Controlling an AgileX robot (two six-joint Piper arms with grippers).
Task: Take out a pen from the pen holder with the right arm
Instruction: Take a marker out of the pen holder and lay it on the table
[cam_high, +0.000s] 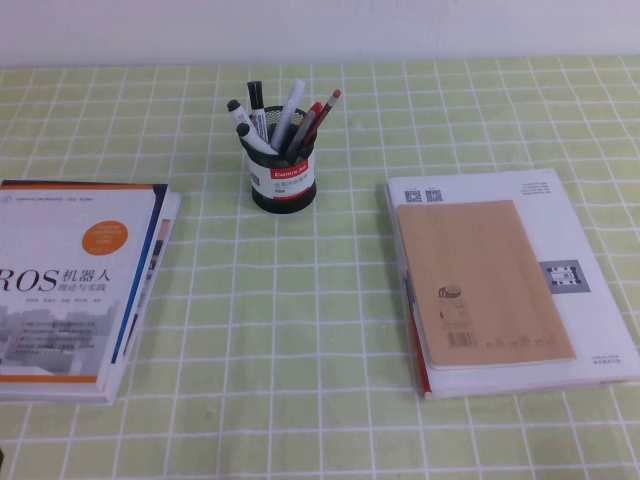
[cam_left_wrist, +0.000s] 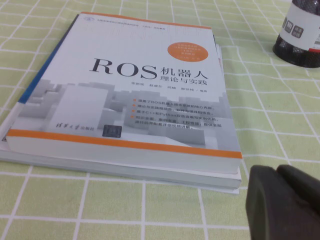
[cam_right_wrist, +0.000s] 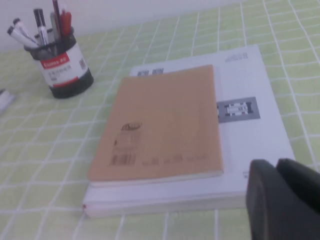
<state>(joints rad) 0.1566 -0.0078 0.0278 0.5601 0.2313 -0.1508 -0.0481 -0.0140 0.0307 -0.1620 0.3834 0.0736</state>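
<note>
Clenched right pincer (cam_right_wrist: 278, 172) hovers by the notebook (cam_right_wrist: 160, 125), clenched left pincer (cam_left_wrist: 278, 174) by the book (cam_left_wrist: 145, 85); mesh holder (cam_high: 283, 178) holds pens (cam_high: 287, 112).

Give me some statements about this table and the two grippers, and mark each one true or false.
1. The pen holder stands upright with several pens in it. True.
2. The brown notebook lies on the ROS book. False: it lies on the white book; the ROS book lies apart, on the robot's left.
3. The right gripper holds a pen. False: it is shut and empty, near the white book.
4. The left gripper is near a corner of the ROS book. True.
</note>
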